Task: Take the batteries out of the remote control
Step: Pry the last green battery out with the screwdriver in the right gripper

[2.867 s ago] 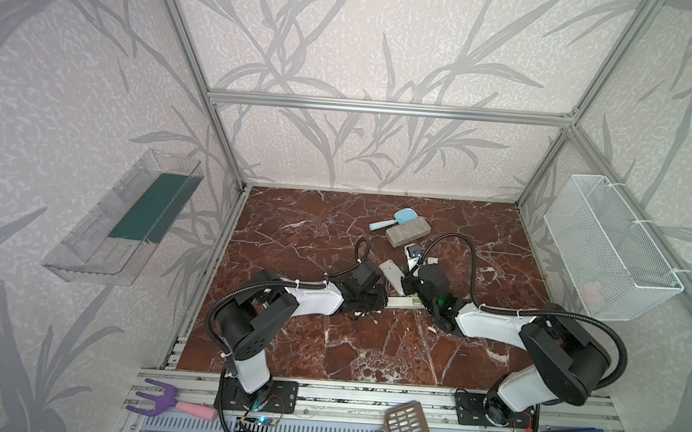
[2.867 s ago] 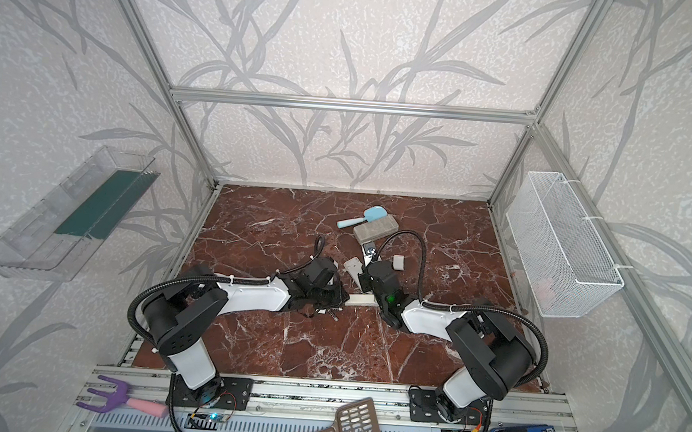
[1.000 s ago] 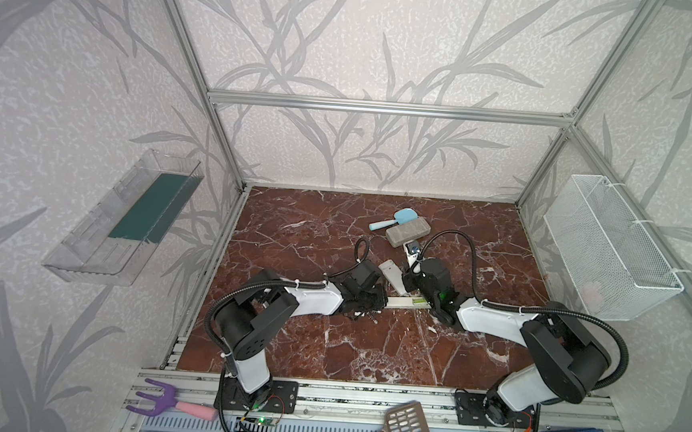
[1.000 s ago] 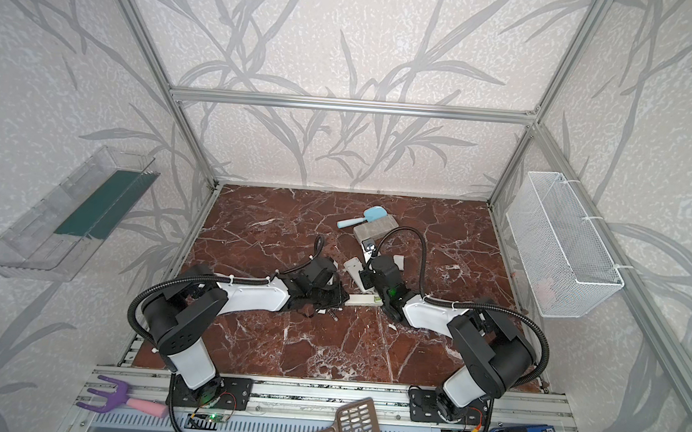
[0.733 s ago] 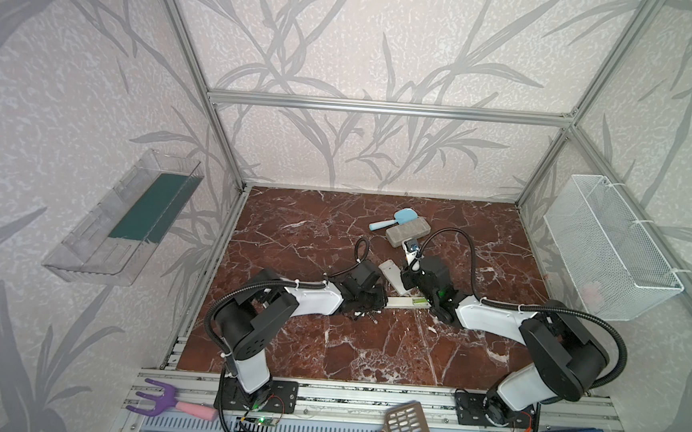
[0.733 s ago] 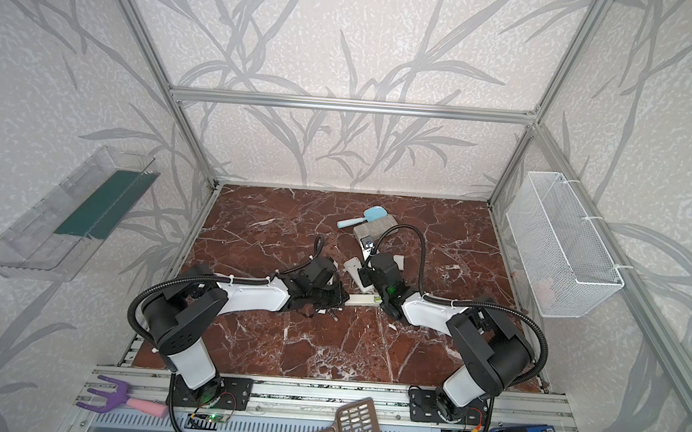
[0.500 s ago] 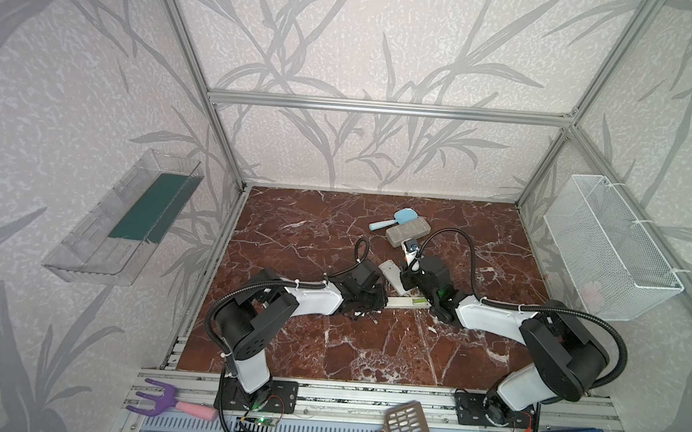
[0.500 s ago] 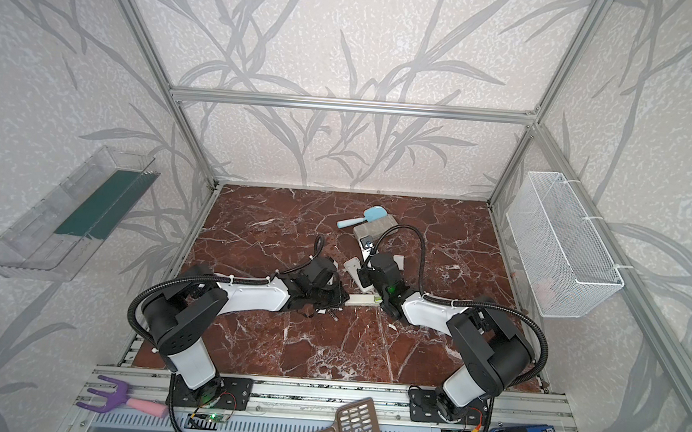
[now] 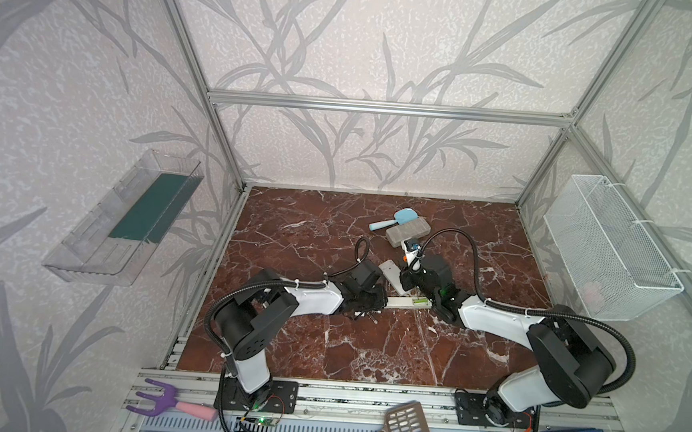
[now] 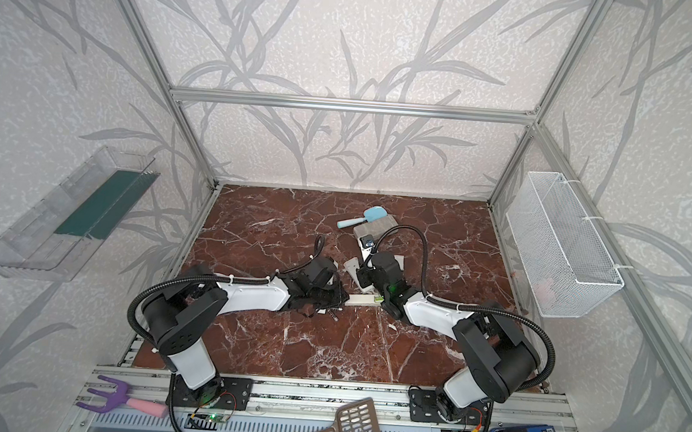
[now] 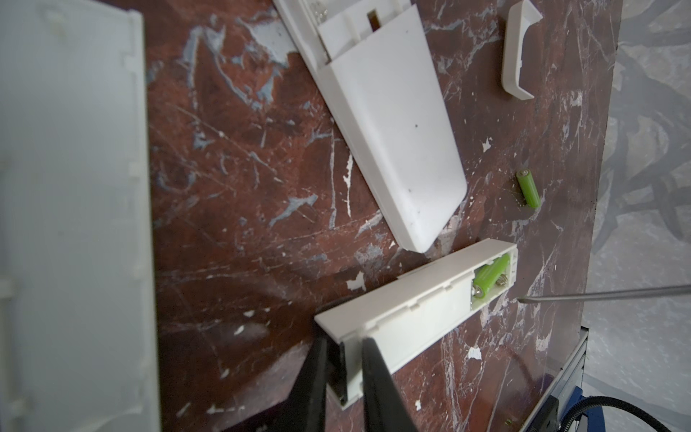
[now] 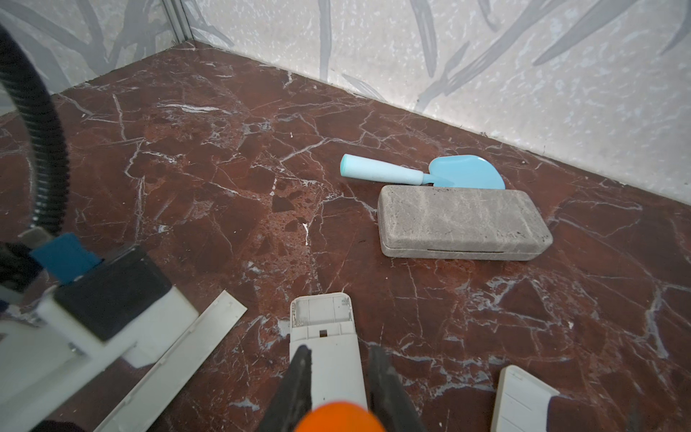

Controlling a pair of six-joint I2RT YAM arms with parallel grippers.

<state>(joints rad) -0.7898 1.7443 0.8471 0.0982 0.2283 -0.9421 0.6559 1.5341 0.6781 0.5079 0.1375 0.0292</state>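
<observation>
Left gripper (image 11: 344, 340): clamped narrow on remote (image 11: 411, 303) end.
Right gripper (image 12: 340, 351): closed on screwdriver (image 12: 338, 417) handle.
Batteries (image 11: 602, 280): one askew at remote's end far from left jaws, one loose on the marble.
Technique: lever tip under one end, gently.

1. We see a red-brown marble tabletop (image 9: 326, 349) veined with white, with walls on three sides.
2. Toward the back a pale blue scoop (image 12: 422, 174) lies flat, its blade just beside a grey stone-look case (image 12: 463, 224).
3. Near the middle a wide white remote (image 11: 392, 131) lies plain side up. Its rounded end nearly meets a slim white remote (image 11: 411, 310), whose open bay faces up.
4. We find one loose green battery (image 11: 528, 189) on the marble near that bay.
5. A small white cover (image 11: 512, 48) lies farther off, apart from the rest.
</observation>
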